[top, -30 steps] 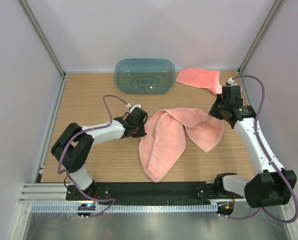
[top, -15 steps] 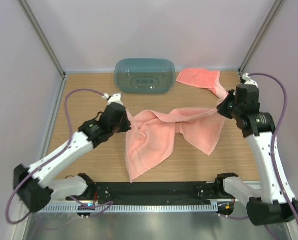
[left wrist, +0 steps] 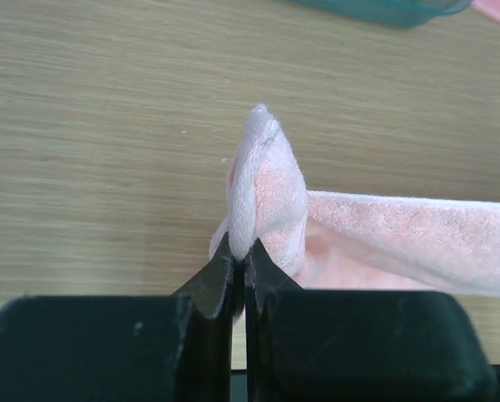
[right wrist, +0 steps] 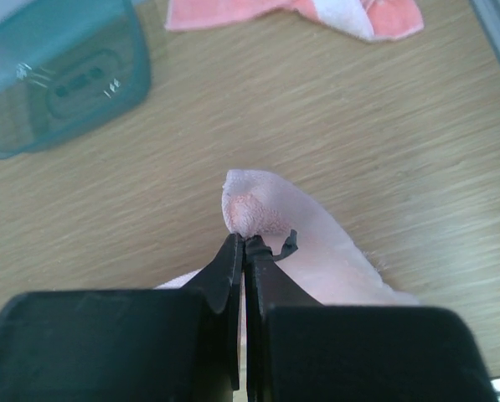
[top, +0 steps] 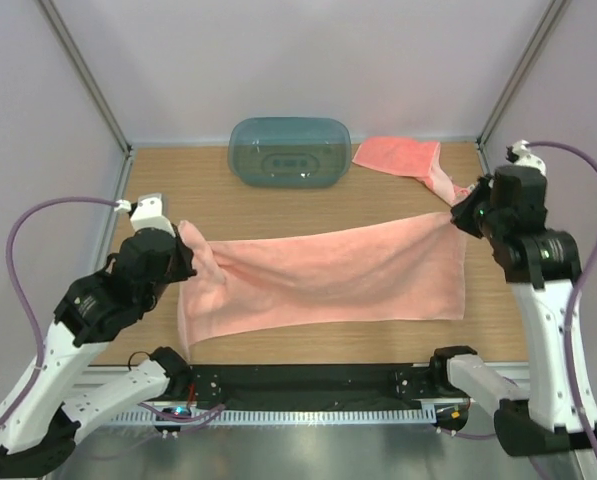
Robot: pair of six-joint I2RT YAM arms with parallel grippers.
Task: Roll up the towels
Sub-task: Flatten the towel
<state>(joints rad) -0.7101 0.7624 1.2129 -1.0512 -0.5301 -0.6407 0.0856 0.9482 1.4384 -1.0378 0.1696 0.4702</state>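
A pink towel (top: 328,275) hangs stretched wide between my two grippers above the wooden table. My left gripper (top: 183,248) is shut on its left top corner, which shows in the left wrist view (left wrist: 262,184) pinched between the jaws (left wrist: 241,260). My right gripper (top: 462,212) is shut on the right top corner, seen in the right wrist view (right wrist: 258,209) at the jaw tips (right wrist: 244,243). A second pink towel (top: 403,157) lies crumpled at the back right; it also shows in the right wrist view (right wrist: 300,12).
A teal plastic bin (top: 290,151) stands upright at the back middle; it also shows in the right wrist view (right wrist: 57,79). Walls close in the table on three sides. A black rail (top: 308,380) runs along the near edge.
Both arms have pulled apart, left gripper to the left, right gripper to the right. The towel has gone from a folded heap to a stretched flat sheet.
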